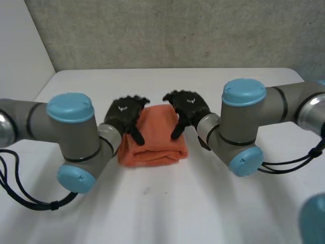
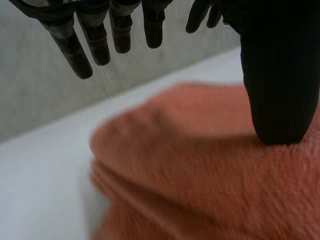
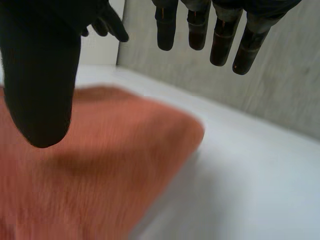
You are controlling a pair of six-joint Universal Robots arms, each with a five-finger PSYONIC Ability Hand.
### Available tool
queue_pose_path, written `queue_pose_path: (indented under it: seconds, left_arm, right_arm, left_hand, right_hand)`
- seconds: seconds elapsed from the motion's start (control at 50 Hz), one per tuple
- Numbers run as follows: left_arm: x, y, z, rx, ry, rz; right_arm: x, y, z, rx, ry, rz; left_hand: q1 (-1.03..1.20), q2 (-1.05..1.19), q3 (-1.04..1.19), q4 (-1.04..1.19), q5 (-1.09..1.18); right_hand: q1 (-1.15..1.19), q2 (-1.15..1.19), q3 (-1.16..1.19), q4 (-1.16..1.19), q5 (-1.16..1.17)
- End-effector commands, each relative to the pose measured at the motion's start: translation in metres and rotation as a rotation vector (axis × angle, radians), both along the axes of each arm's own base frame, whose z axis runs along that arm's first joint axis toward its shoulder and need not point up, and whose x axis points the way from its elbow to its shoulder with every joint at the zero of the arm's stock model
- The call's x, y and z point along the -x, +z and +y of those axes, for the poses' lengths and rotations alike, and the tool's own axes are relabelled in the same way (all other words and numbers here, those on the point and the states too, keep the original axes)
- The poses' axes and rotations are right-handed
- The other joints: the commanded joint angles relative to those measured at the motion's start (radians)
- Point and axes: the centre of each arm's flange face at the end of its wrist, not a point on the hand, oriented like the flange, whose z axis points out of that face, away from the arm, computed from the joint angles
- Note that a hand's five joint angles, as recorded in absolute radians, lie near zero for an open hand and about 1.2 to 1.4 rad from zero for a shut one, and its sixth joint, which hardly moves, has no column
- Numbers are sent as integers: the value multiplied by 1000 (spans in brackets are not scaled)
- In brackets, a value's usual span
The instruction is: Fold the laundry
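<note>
Drawing both hands away from the far end of the orange cloth (image 1: 155,137) right now. It's lying folded into a chunky bundle on the white table (image 1: 167,203), pretty much dead centre between my two arms. My left hand (image 1: 123,114) is at the cloth's far left corner and my right hand (image 1: 189,108) is at its far right corner. They're nearly mirroring each other, with a strip of orange showing between them.

Neither one is gripping anything. On the left, the fingers (image 2: 75,55) are hanging out straight and spread in the air beyond the cloth's edge. The thumb (image 2: 280,90) is pointing down with its tip over the top of the fabric.

Same deal on the right: the fingers (image 3: 220,45) are reaching out loose past the cloth, over bare table. The right thumb (image 3: 40,85) is pointing down at the top layer, but I can't tell if that tip is actually touching or just floating above it. The bundle's rounded, folded edge is facing toward me.
</note>
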Motion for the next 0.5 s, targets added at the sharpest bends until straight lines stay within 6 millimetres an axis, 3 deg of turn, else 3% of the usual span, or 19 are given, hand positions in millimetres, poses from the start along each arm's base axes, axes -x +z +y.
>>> queue_pose_path:
  seconds: [0.02,0.12,0.2,0.22,0.24,0.28,0.32,0.34,0.36,0.38,0.42,0.44,0.5]
  left_arm:
    - [-16,-34,-5,-100,68,-100]
    - [-33,-31,-14,-87,104,-148]
    - [-35,3,-9,-8,90,-148]
    - [-34,10,-8,9,86,-140]
    - [-33,29,-6,48,87,-116]
    - [-33,51,-3,98,85,-87]
    - [-33,63,-2,125,85,-72]
    - [-34,87,1,179,89,-42]
    - [-34,87,1,180,89,-42]
    - [-39,109,2,227,100,-15]
    - [-49,146,8,300,123,22]
    - [-52,153,10,309,130,27]
    - [-64,167,14,308,155,21]
  right_arm:
    - [-1,-44,-9,-163,28,97]
    - [1,-34,-12,-175,31,97]
    - [5,10,-18,-100,15,41]
    - [7,31,-18,-69,6,15]
    - [8,31,-18,-69,6,15]
    - [13,61,-17,-22,-11,-33]
    - [16,71,-17,-9,-21,-48]
    - [26,92,-19,26,-55,-80]
    - [37,110,-21,60,-102,-101]
    - [55,127,-24,100,-174,-114]
    - [72,143,-24,145,-245,-121]
    - [86,157,-23,195,-304,-134]
    - [106,174,-18,262,-371,-137]
  left_hand:
    - [27,19,9,18,2]
    - [21,13,3,12,-4]
    - [12,5,-6,3,-13]
    - [6,-1,-12,-3,-19]
    - [3,-4,-14,-6,-22]
    - [0,-7,-17,-9,-25]
    - [0,-7,-17,-9,-25]
    - [0,-7,-17,-9,-25]
    - [0,-7,-17,-9,-25]
    - [0,-7,-17,-9,-25]
    - [0,-7,-17,-9,-25]
    - [0,-7,-17,-9,-25]
    - [3,-4,-14,-6,-22]
  right_hand:
    - [-31,-43,-37,-57,-64]
    - [-31,-43,-37,-57,-64]
    - [-31,-43,-37,-57,-64]
    - [-31,-43,-37,-57,-64]
    - [-31,-43,-37,-57,-64]
    - [-31,-43,-37,-57,-64]
    - [-31,-43,-37,-57,-64]
    - [-31,-43,-37,-57,-64]
    - [-31,-43,-37,-57,-64]
    - [-31,-43,-37,-57,-64]
    - [-31,-43,-37,-57,-64]
    - [-31,-43,-37,-57,-64]
    - [-31,-43,-37,-57,-64]
